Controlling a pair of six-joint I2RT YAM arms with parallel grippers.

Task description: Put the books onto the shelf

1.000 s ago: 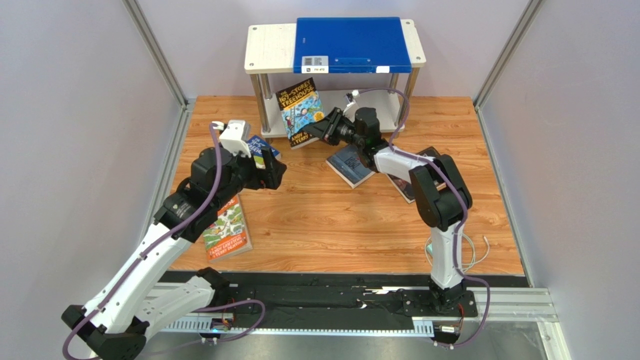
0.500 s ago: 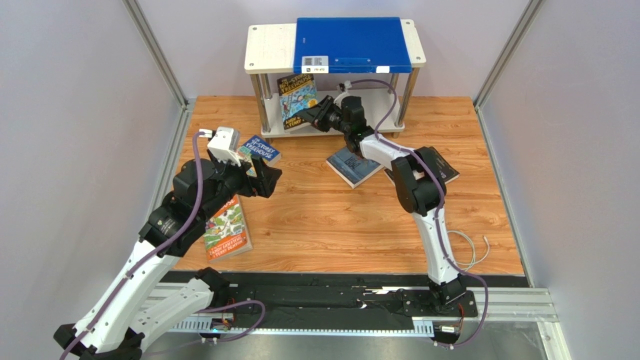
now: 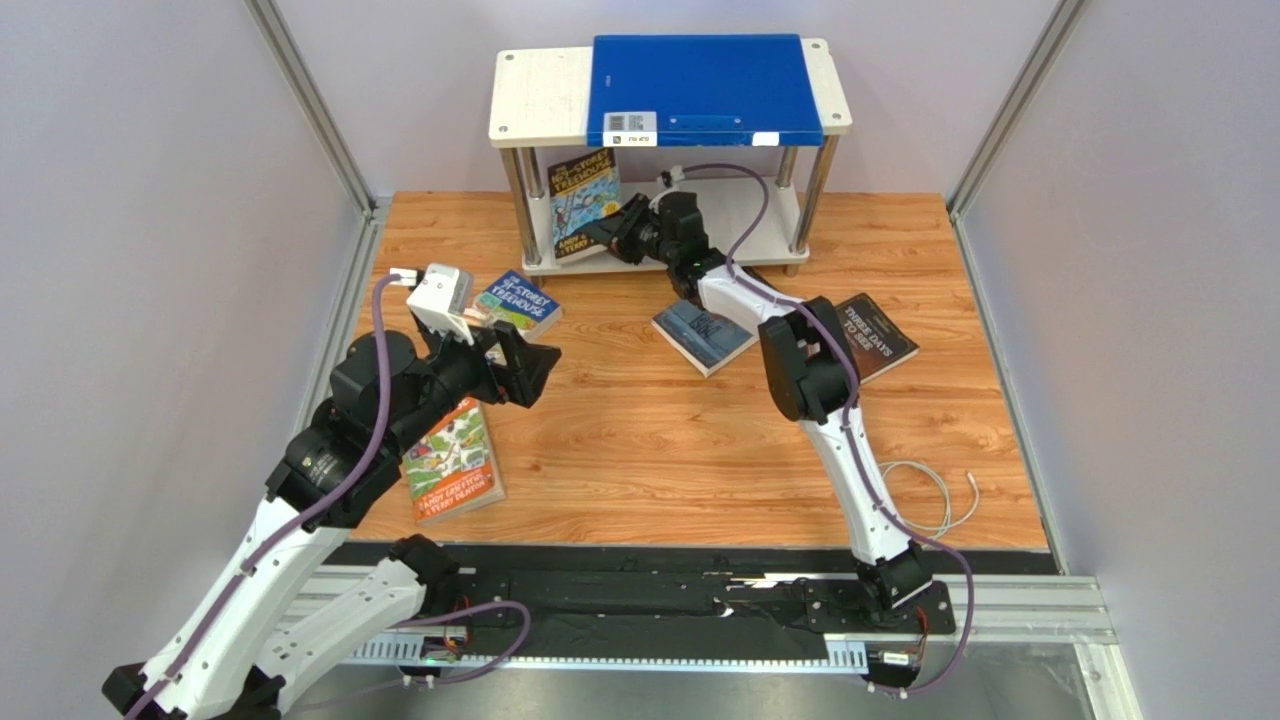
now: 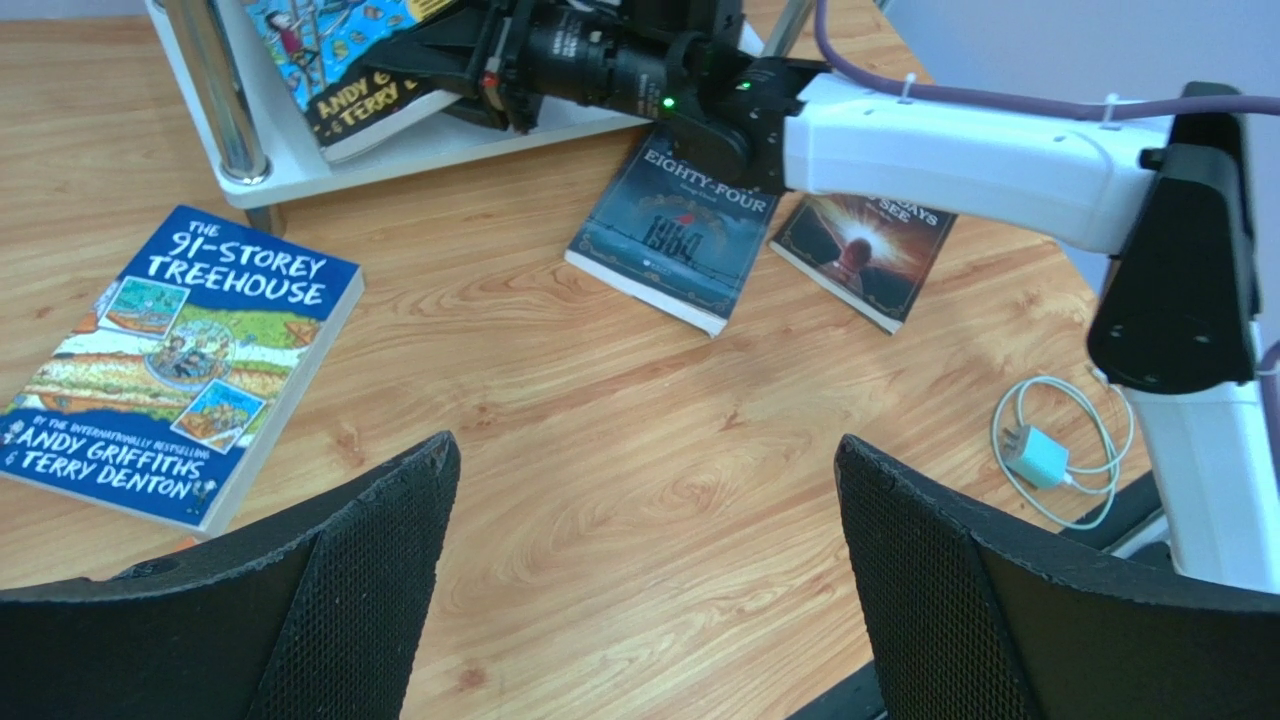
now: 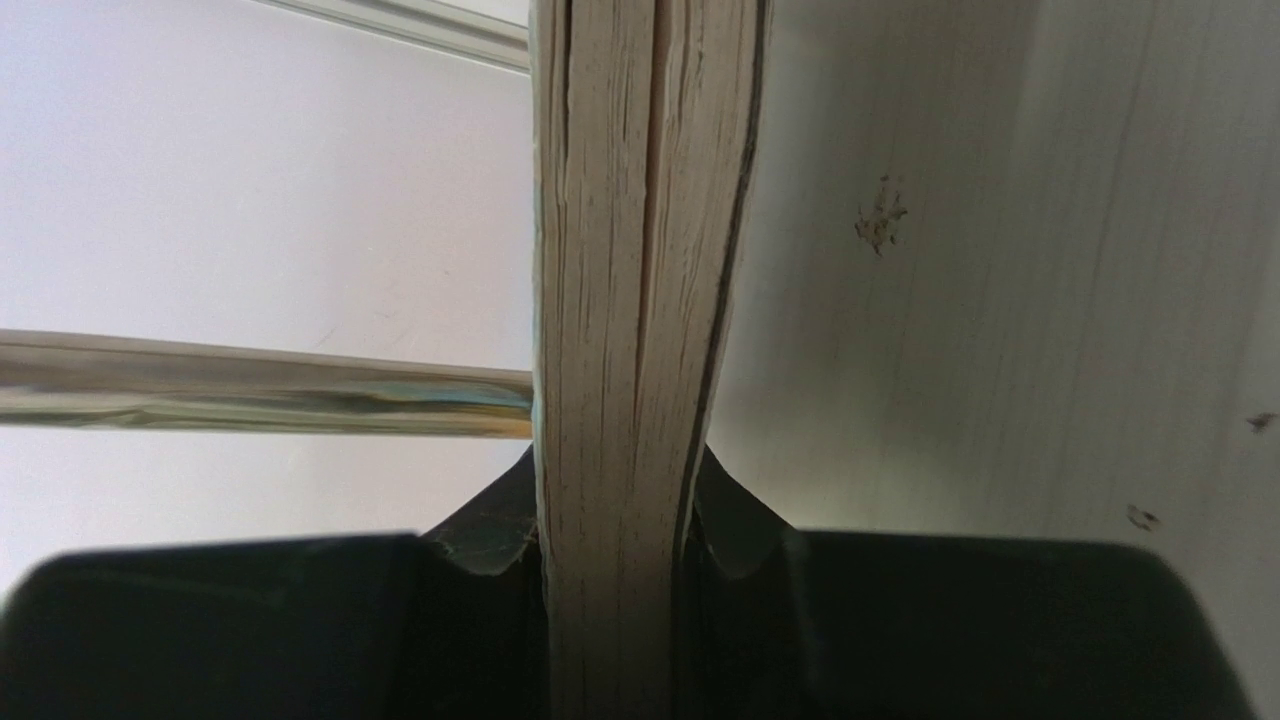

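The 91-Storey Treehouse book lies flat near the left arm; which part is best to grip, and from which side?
Probably the long page edge of the 91-Storey Treehouse book, opposite its spine. It lies flat, cover up, so the open left end effector should come low from that side, one finger sliding under.

Even, bright overhead light; soft shadows; right-wrist close-up blurred

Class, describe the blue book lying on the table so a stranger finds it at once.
Find the white shelf at the table's far end. On the wood before its left posts lies the blue book. Its cover reads 91-Storey Treehouse; the other books lying flat are dark or orange.
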